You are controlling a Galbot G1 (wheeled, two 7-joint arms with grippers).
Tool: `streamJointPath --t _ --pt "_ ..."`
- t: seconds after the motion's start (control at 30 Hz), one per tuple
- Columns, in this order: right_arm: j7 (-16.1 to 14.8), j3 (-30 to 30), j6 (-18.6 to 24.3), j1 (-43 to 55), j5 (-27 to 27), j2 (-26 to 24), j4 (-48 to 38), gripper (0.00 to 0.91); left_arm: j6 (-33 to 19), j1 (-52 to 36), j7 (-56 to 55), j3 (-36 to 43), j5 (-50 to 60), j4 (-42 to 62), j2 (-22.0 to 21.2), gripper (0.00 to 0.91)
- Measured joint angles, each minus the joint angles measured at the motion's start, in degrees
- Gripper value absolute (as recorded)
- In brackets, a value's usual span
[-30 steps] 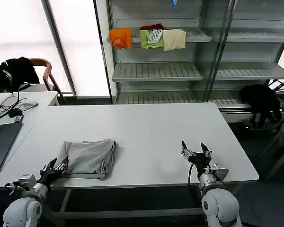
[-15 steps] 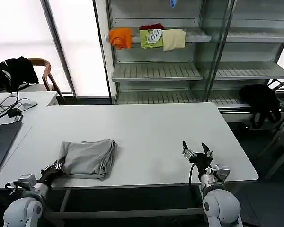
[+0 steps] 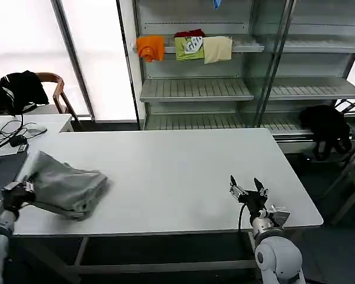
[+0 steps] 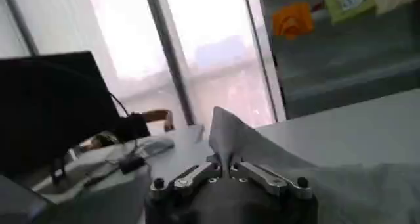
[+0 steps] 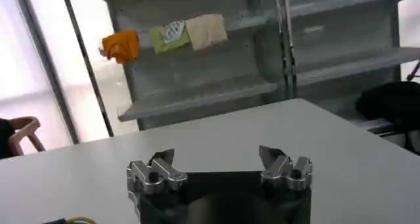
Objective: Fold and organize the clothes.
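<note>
We look down on a long white counter (image 3: 183,171) in a bright room, with tall windows (image 3: 29,53) behind on our left and grey metal shelves (image 3: 242,89) straight ahead. On the upper shelf three folded garments sit side by side: one orange (image 3: 151,47), one green (image 3: 189,47), one cream (image 3: 218,49). A wooden chair (image 3: 54,89) with a black garment (image 3: 23,87) over it stands by the windows, a second black garment (image 3: 326,127) hangs off to the right of the shelves, and a laptop (image 3: 1,173) and cables (image 3: 12,137) lie on a side desk at our left. One grey shirt (image 3: 65,188), folded into a thick bundle, is at the counter's left end, tilted, its near left edge raised off the surface and its far side near or on the counter. Our left hand (image 3: 19,192) is clamped on that raised edge at the counter's left corner; from the left wrist we see the cloth (image 4: 243,146) rising in a peak between the closed fingers (image 4: 190,178). Our right hand (image 3: 248,192) hovers over the counter's near right edge, well apart from the shirt, its two fingers (image 5: 161,165) spread wide and gripping nothing.
</note>
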Motion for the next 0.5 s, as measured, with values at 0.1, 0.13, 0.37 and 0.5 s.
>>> streamJointPath --t 0.1,0.13,0.37,0.5 --pt "0.02 -0.52 0.09 0.32 -0.01 0.32 -0.51 0.907 0.02 -1.22 1.48 -1.49 3.26 -0.11 3.25 0.010" --pt "0.02 -0.69 0.11 0.42 -0.03 0.45 -0.67 0.907 0.12 -1.60 1.87 -1.81 4.10 -0.21 4.28 0.020" --pt "0.00 -1.59 0.60 0.44 -0.34 1.12 -1.74 0.907 1.23 -2.59 3.56 -2.47 8.90 -2.54 8.69 0.020" --pt "-0.07 -1.53 1.02 0.03 -0.37 0.98 -2.22 0.907 1.32 -1.68 3.83 -1.34 11.69 -5.10 8.64 0.030"
